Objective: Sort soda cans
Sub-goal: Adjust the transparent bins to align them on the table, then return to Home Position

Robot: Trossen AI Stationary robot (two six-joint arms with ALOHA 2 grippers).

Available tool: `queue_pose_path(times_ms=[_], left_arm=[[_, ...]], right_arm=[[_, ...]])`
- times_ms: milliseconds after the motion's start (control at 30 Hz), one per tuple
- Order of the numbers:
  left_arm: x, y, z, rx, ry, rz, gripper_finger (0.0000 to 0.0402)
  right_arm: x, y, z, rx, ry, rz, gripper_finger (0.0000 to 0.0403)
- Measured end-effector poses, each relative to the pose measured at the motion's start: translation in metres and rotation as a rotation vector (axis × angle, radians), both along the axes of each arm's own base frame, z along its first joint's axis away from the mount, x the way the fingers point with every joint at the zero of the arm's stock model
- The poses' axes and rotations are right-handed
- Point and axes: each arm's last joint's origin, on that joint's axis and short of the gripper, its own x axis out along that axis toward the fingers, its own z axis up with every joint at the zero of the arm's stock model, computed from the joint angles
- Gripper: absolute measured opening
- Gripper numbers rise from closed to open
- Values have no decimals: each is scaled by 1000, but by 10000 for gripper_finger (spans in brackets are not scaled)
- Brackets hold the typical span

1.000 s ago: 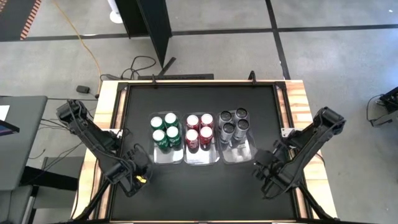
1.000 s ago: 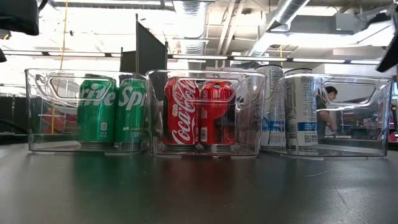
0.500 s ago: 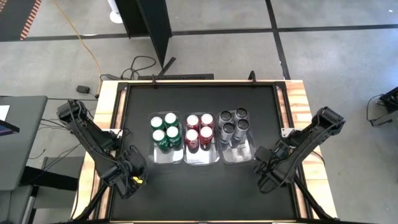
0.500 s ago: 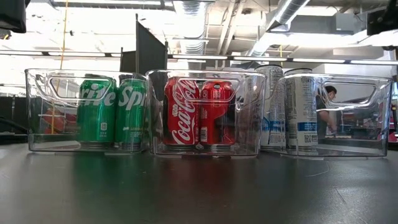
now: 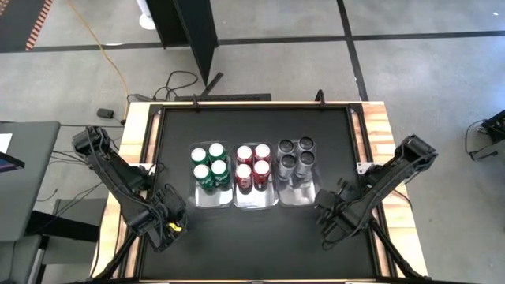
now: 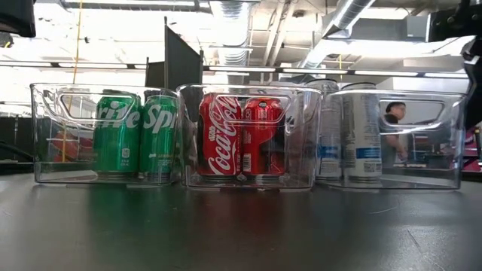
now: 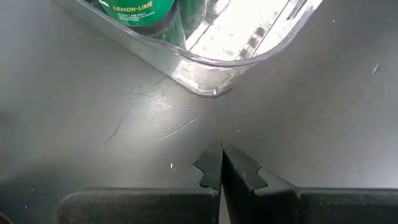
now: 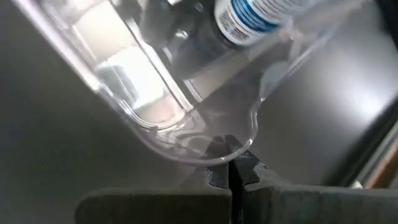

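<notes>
Left hand (image 5: 175, 223) hangs clenched, empty, just off the green tray's (image 5: 199, 197) near corner. Green cans (image 5: 210, 166), red cans (image 5: 252, 165) and grey cans (image 5: 296, 155) fill three trays mid-desk (image 5: 252, 244). Right hand (image 5: 322, 207), clenched, touches the grey tray's (image 5: 306, 197) corner.

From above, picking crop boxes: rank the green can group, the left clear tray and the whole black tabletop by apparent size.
1. Black tabletop.
2. Left clear tray.
3. Green can group, sitting inside that tray.
</notes>
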Motion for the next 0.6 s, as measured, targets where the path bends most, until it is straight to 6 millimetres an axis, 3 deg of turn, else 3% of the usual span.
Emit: queue_pose_path(times_ms=[367, 600], left_arm=[[0, 0, 0, -3, -3, 1, 0], [9, -11, 10, -30, -75, -107, 0]], right_arm=[[1, 3, -1, 11, -5, 42, 1], [-9, 29, 11, 101, -8, 123, 1]])
